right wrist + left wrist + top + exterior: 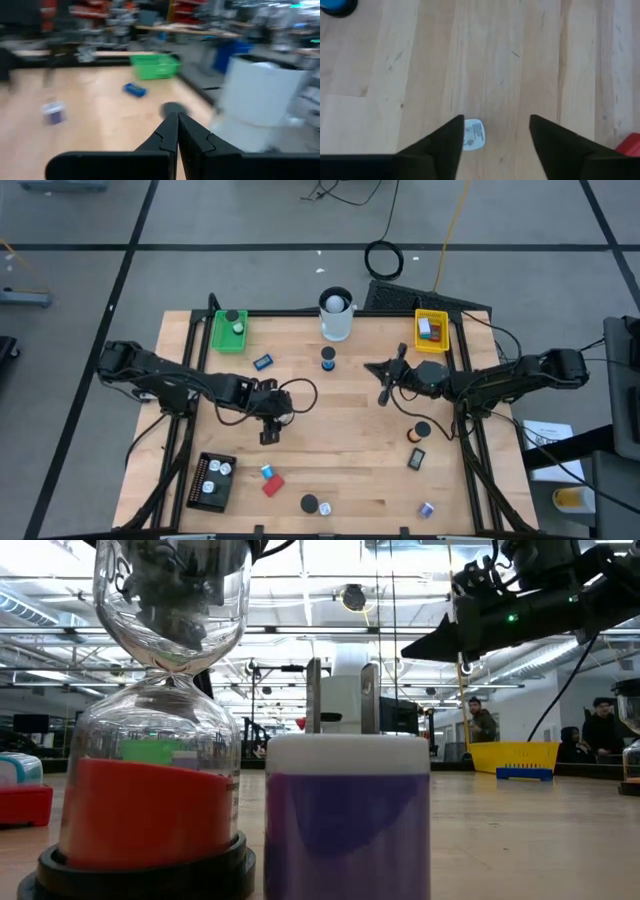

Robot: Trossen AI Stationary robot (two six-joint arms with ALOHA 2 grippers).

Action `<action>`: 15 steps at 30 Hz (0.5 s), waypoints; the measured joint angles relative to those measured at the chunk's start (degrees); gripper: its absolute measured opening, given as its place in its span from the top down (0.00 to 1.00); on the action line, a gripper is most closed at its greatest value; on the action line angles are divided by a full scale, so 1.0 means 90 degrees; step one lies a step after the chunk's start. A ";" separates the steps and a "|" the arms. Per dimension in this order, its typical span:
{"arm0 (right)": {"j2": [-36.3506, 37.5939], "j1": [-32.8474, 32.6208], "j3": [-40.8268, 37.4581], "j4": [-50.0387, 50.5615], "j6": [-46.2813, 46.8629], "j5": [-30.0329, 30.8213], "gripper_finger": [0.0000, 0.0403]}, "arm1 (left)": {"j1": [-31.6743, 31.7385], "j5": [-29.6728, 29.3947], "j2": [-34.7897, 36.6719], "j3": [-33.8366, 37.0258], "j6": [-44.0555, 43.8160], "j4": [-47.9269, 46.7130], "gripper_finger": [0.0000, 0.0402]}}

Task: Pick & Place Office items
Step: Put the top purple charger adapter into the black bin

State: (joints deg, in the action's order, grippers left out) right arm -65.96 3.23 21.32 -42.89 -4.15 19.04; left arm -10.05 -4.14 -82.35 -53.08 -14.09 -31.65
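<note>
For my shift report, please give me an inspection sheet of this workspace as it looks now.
Surface: wooden table, bare in the middle.
Job's things: small items scattered, such as a blue block, a red block, a black-topped hourglass; a white-and-blue piece by the left gripper.
Clutter: green tray, yellow tray, black tray, white cup.
Grippers: left gripper open over the table, empty; right gripper shut, empty.
Cables: black coil and yellow cable on the floor.
Surroundings: people far behind.
</note>
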 joint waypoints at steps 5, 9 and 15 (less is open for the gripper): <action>-0.0386 -0.0025 0.0000 -0.0033 0.0031 -0.1490 1.00 | 0.0033 -0.0055 -0.0334 -0.0002 -0.0181 0.0000 0.28; -0.0673 -0.0078 0.0000 -0.0438 -0.0042 -0.1461 1.00 | 0.0143 -0.0225 -0.0794 -0.0002 -0.0156 0.0009 0.25; -0.0813 -0.0078 0.0000 -0.0678 -0.0115 -0.1461 1.00 | 0.0617 0.0040 -0.1073 0.0000 -0.0737 -0.0103 0.26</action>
State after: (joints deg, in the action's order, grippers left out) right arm -73.28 2.52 21.32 -48.99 -5.19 5.89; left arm -4.49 -3.77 -92.00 -53.08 -20.72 -32.58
